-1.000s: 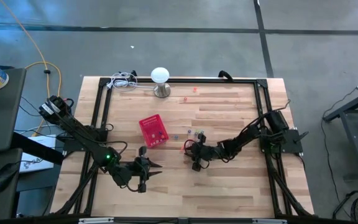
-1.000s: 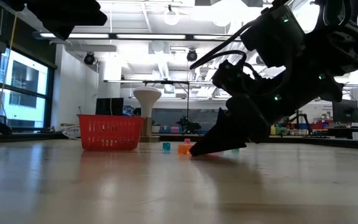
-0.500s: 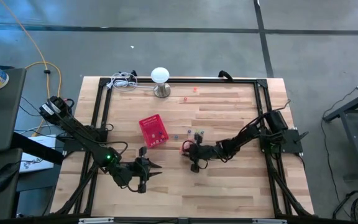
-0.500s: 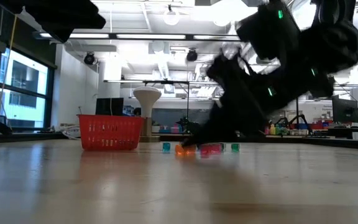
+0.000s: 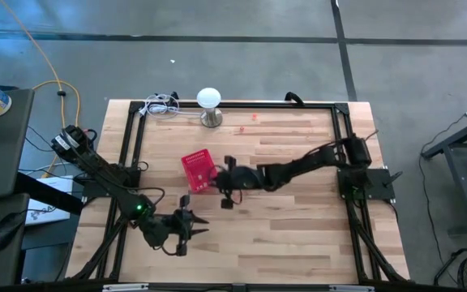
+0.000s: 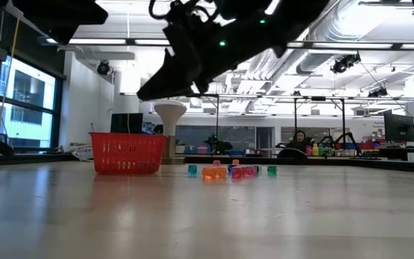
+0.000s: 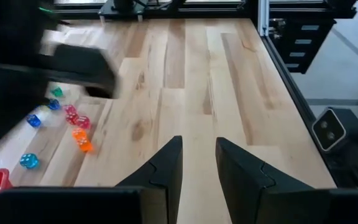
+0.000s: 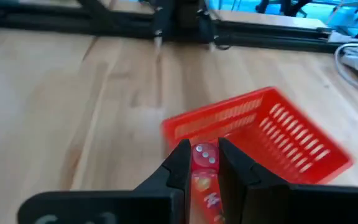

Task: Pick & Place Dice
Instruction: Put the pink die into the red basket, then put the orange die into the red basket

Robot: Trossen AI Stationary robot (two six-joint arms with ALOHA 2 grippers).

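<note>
Several tiny dice, orange, pink, blue and green, lie in a loose cluster (image 7: 73, 121) on the wood, and the low view shows them in a row (image 6: 230, 171). The small red mesh basket (image 5: 199, 170) stands on its base to their left. My right gripper (image 8: 204, 163) hangs in the air beside and above the basket (image 8: 260, 134), shut on one red die. It shows as a dark wedge (image 6: 144, 95) in the low view. My left gripper (image 7: 197, 149) hovers open near the table's near edge (image 5: 197, 224), over bare wood. My right gripper pinches a single red die with white pips (image 8: 204, 154) between its two fingers, near their free ends. The fingers slant down toward the table's left. The die is lifted clear of the table, well above the basket's rim.
A white mushroom-shaped lamp (image 5: 208, 101) and a coil of cable (image 5: 160, 105) sit at the far edge. Two stray red dice (image 5: 247, 122) lie near them. A black frame rail (image 5: 340, 130) borders the tabletop. A person (image 6: 298, 140) sits in the room behind.
My right gripper has risen from the dice cluster and swung toward the table's left, ending beside the red basket with a red die between its fingers. The remaining dice stay on the wood, now uncovered in the low view.
</note>
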